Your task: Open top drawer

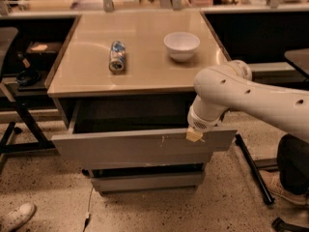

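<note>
Top drawer [140, 149] grey, white scuffs. Gripper [194, 135] pale yellow, at drawer's top edge, right side. Arm [251, 100] white. Surface [149, 71] tan. Bowl [181, 45] white. Can [117, 55] blue and silver. Floor [227, 209] speckled.
</note>
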